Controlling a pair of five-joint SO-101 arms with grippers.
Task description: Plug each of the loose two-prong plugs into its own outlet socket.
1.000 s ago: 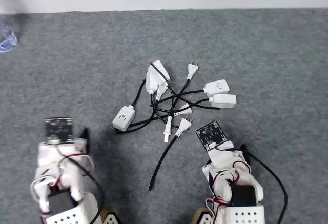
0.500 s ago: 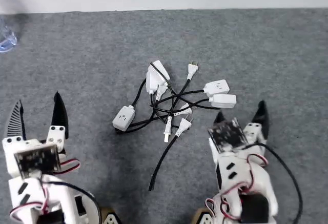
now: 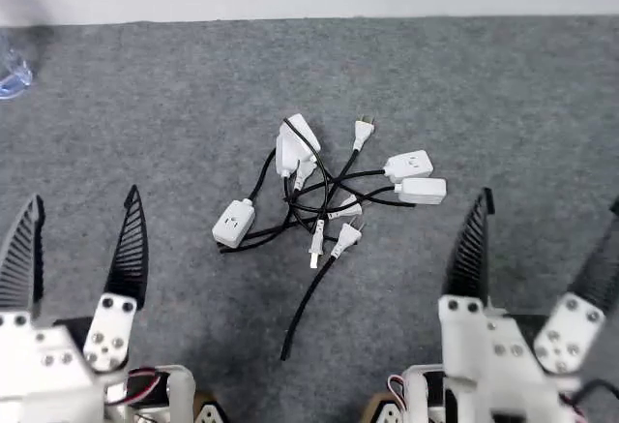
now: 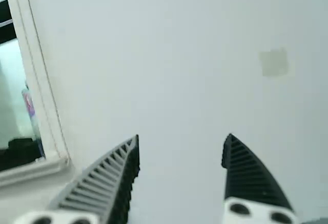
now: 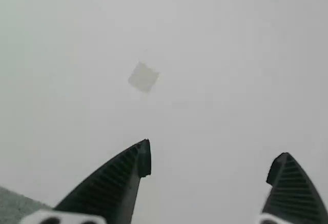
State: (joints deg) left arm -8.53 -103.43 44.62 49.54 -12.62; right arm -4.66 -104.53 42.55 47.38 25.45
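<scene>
Two grippers stand at the near edge of the grey table [image 3: 522, 75], each with its black ribbed fingers spread wide and nothing between them. The left gripper [image 3: 84, 194] is at the near left corner. In the left wrist view its fingers [image 4: 246, 175] point at a pale wall [image 4: 205, 55], with a window frame [image 4: 36, 80] to one side. The right gripper [image 3: 551, 196] is at the near right, and one of its fingers runs off the edge of the high view.

The tangle of black cords [image 3: 319, 200] lies in the middle of the table, apart from both grippers and somewhat nearer the right one. A single outlet socket [image 3: 233, 222] sits at the tangle's left end. Two more sockets, the upper socket [image 3: 408, 164] and the lower socket [image 3: 422, 191], lie just beside each other at its right. On the far side is a white block [image 3: 295, 140], possibly a socket with a plug already in it, though the high view does not settle that.

The far plug [image 3: 363, 133] lies loose with its prongs pointing away from the arms. The middle plug [image 3: 345, 208], the near plug [image 3: 345, 237] and the slim plug [image 3: 315, 245] lie loose among the cords on the near side. A clear object [image 3: 12, 73] sits at the table's far left edge.
</scene>
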